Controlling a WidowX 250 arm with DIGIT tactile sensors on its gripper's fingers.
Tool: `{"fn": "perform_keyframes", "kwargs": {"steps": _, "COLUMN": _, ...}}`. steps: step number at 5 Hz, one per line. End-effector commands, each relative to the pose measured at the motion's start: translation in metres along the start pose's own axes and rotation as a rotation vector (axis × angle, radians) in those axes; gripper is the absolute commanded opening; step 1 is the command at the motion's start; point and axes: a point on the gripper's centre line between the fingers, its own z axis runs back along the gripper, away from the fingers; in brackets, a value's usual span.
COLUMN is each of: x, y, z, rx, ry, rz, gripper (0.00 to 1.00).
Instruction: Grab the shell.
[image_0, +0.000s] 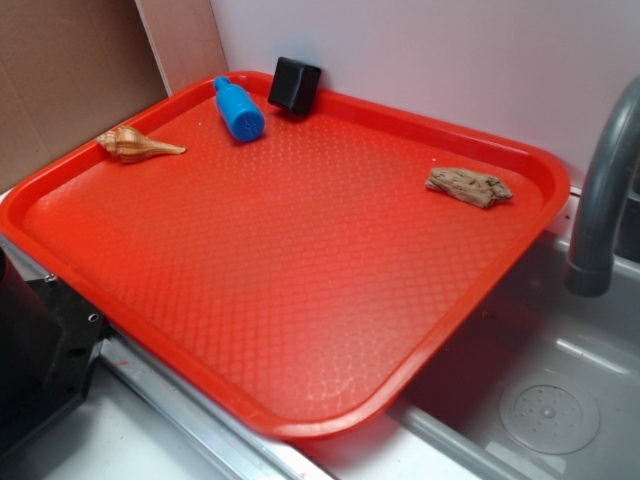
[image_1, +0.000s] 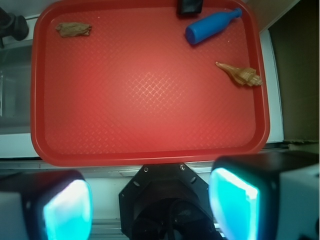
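Note:
The shell (image_0: 138, 146), a small tan-orange ribbed conch with a long thin point, lies on the red tray (image_0: 300, 290) near its far left rim. From the wrist camera the shell (image_1: 241, 74) sits at the tray's right side, point toward the middle. My gripper (image_1: 150, 207) is open, its two cyan pads (image_1: 232, 205) wide apart with nothing between them. It hangs high above the robot base, short of the tray's near edge and well away from the shell. The gripper does not show in the exterior view.
A blue bottle (image_0: 238, 108) lies at the tray's back, beside a black cube (image_0: 294, 85) against the white wall. A rough brown driftwood chunk (image_0: 469, 186) rests at the right. A grey faucet (image_0: 605, 190) and sink basin (image_0: 550, 410) lie beyond the tray's right edge.

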Motion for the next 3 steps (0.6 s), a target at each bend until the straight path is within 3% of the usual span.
{"fn": "perform_keyframes", "kwargs": {"steps": 1, "x": 0.0, "y": 0.0, "z": 0.0, "rx": 0.0, "ry": 0.0, "rz": 0.0, "gripper": 1.0}}
{"fn": "perform_keyframes", "kwargs": {"steps": 2, "x": 0.023, "y": 0.038, "z": -0.042, "rx": 0.143, "ry": -0.051, "rz": -0.077, "gripper": 1.0}}
{"fn": "perform_keyframes", "kwargs": {"steps": 3, "x": 0.047, "y": 0.059, "z": -0.076, "rx": 0.114, "ry": -0.079, "rz": -0.19, "gripper": 1.0}}
